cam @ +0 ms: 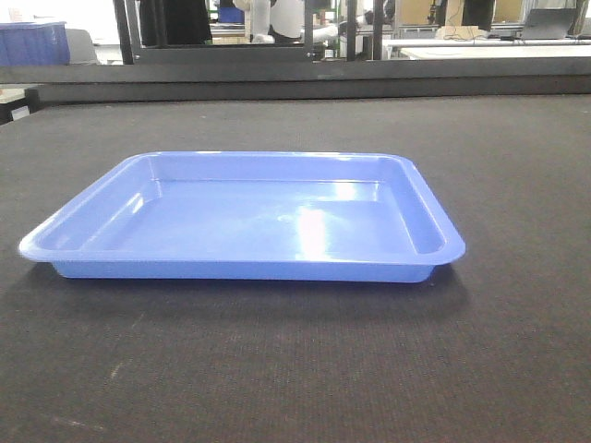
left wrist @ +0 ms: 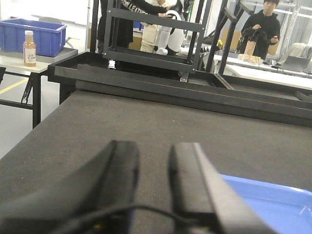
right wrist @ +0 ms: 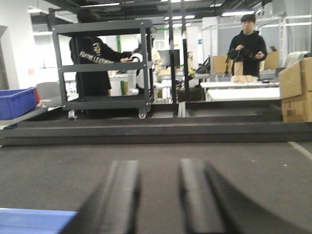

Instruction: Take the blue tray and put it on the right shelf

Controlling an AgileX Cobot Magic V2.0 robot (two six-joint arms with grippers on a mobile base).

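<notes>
The blue tray (cam: pixel 245 221) lies flat and empty on the dark fabric table (cam: pixel 295 369), in the middle of the front view. My left gripper (left wrist: pixel 153 146) is open and empty, low over the table, with the tray's corner (left wrist: pixel 273 200) just to its right. My right gripper (right wrist: pixel 160 165) is open and empty, low over the table, with the tray's edge (right wrist: pixel 34 219) just to its left. Neither gripper shows in the front view. The right shelf is out of view.
A raised black border (left wrist: pixel 170 87) runs along the table's far edge. Behind it stand a dark wheeled cart (right wrist: pixel 105 68), people, benches and cardboard boxes (right wrist: pixel 297 87). A dark blue storage bin (left wrist: pixel 34 36) and a bottle (left wrist: pixel 29 48) sit on a side table at left.
</notes>
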